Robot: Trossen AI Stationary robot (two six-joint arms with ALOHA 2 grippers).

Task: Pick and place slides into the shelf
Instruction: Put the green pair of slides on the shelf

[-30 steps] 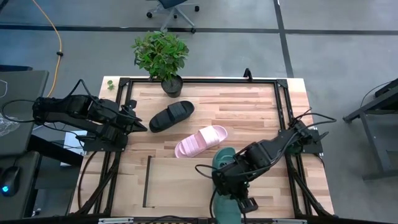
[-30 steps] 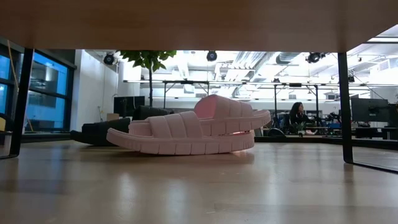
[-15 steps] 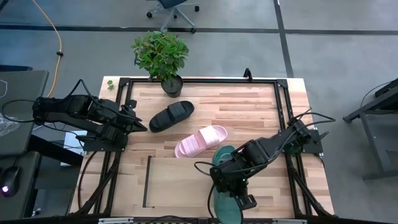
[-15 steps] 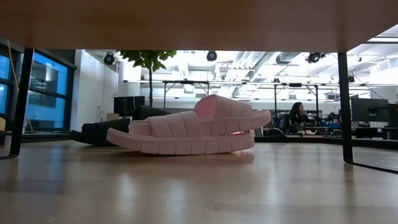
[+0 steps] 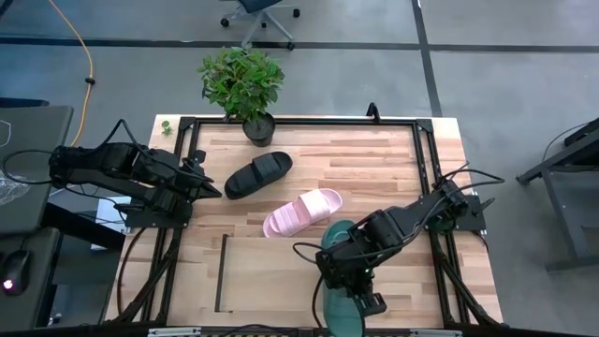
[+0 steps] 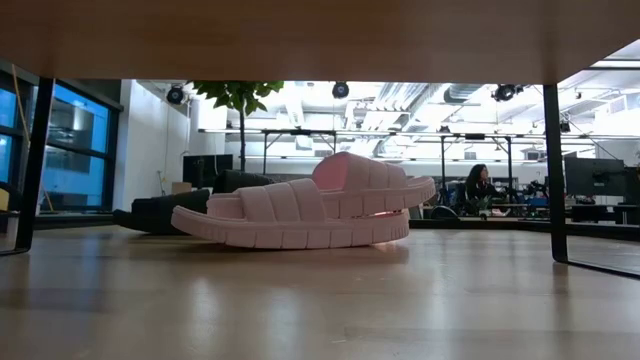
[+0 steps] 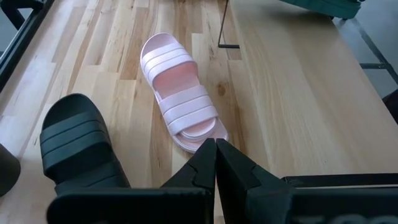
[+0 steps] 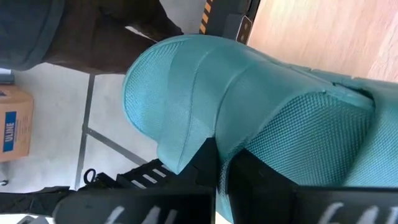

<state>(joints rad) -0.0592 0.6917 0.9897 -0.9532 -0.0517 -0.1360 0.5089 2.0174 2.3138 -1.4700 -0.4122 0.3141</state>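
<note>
Table [image 5: 393, 159] near edge: teal slide [image 5: 339, 285] clamped in right pincer [image 5: 344, 281]

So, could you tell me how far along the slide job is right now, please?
Nothing looks shelved yet. In hand: the right claw is shut on the teal-green rubber slide at the table's near edge, over the light-wood shelf panel. Left to do: the pale pink ribbed slide and the black rubber slide lie mid-table. The left claw waits, shut, beside the black one.
</note>
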